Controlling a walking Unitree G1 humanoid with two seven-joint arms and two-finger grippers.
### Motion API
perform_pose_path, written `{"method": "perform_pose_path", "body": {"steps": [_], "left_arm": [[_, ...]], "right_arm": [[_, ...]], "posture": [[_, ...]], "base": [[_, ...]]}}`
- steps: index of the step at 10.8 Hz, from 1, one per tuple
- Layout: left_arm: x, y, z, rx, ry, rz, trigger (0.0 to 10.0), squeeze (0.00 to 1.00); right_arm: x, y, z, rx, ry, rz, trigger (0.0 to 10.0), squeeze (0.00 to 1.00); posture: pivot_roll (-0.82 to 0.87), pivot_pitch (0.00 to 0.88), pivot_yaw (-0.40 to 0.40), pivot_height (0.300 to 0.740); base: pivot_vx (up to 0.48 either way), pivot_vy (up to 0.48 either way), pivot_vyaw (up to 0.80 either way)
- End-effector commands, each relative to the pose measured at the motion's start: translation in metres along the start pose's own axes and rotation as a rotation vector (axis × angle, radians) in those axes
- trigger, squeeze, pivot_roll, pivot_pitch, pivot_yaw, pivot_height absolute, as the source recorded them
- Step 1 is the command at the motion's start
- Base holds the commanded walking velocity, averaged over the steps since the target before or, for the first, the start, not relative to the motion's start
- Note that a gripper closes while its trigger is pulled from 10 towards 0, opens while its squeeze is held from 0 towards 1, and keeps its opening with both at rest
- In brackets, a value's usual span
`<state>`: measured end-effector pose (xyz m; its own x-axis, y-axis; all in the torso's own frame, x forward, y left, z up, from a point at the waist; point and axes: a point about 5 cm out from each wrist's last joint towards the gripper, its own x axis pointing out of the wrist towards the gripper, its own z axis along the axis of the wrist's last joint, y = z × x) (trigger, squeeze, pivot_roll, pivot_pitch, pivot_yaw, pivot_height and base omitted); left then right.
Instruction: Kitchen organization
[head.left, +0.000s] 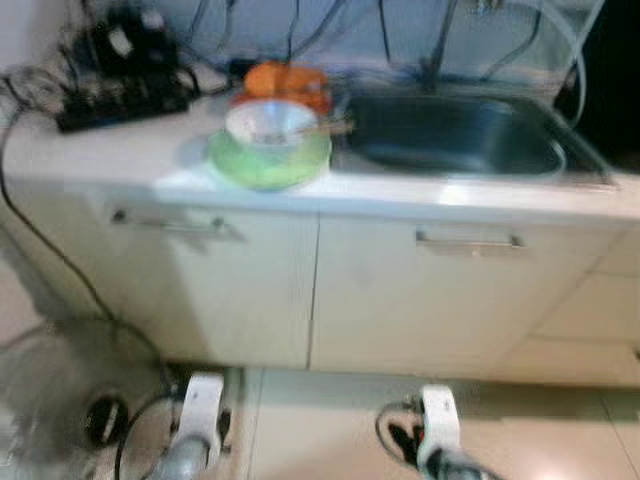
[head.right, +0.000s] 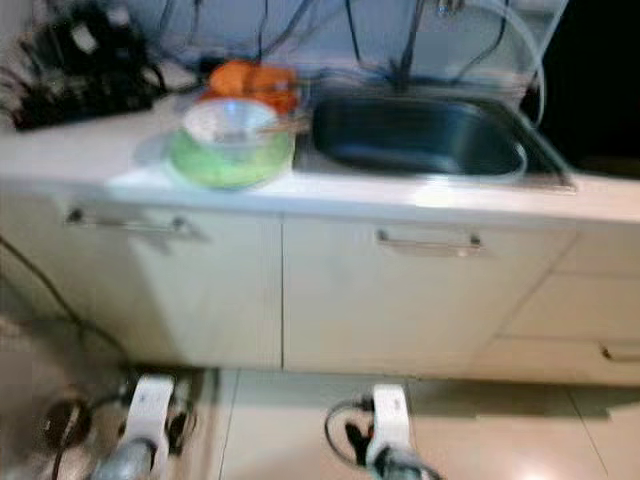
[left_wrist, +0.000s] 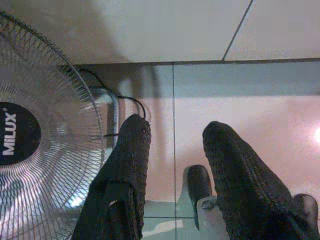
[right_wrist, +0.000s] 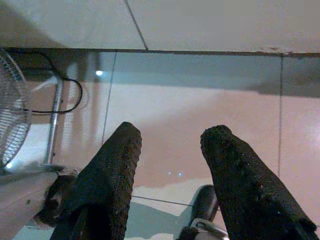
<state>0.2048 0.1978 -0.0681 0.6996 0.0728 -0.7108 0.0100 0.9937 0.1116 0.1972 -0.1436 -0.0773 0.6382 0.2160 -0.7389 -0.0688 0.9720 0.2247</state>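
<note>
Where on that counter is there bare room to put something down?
Bare patch: the front-left counter, between the black cable clutter and the green plate. The sink basin looks empty too. It is crowded around the stacked bowl and orange items.

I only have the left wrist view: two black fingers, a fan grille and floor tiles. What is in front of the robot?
Observer: A white counter with cabinet doors below; both arms hang well above the floor.
Operator: Anything on the counter to organize?
Observer: A pale bowl sits on a green plate, with something orange behind them.
Operator: Is there a sink?
Observer: Yes, a dark sink just to the robot's right of the bowl.
Operator: And the right hand?
Observer: The right hand is open over bare floor, holding nothing.
</note>
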Motion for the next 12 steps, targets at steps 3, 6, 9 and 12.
{"method": "perform_pose_path", "body": {"steps": [3, 6, 9, 12], "left_arm": [[0.0006, -0.0008, 0.0018, 0.015, -0.004, 0.000, 10.0, 0.00], [0.0003, -0.0002, 0.0006, 0.012, 0.002, 0.003, 10.0, 0.00], [-0.0001, 0.0002, -0.0012, 0.003, 0.008, 0.007, 10.0, 0.00], [-0.0001, 0.0006, -0.0014, -0.004, 0.010, 0.010, 10.0, 0.00]], "right_arm": [[0.0002, -0.0018, 0.0031, 0.001, -0.006, -0.004, 10.0, 0.00], [0.0003, -0.0020, 0.0036, -0.003, -0.005, -0.002, 10.0, 0.00], [0.0003, -0.0018, 0.0034, -0.006, -0.004, 0.000, 10.0, 0.00], [0.0002, -0.0021, 0.0036, -0.005, -0.006, 0.000, 10.0, 0.00]], "posture": [[0.19, 0.000, -0.027, 0.740], [0.19, 0.000, -0.030, 0.740], [0.19, 0.000, -0.029, 0.740], [0.19, 0.000, -0.031, 0.740]], "base": [[0.322, -0.276, 0.00], [0.333, -0.342, 0.00], [0.306, 0.000, 0.00], [0.195, 0.000, 0.20]]}}
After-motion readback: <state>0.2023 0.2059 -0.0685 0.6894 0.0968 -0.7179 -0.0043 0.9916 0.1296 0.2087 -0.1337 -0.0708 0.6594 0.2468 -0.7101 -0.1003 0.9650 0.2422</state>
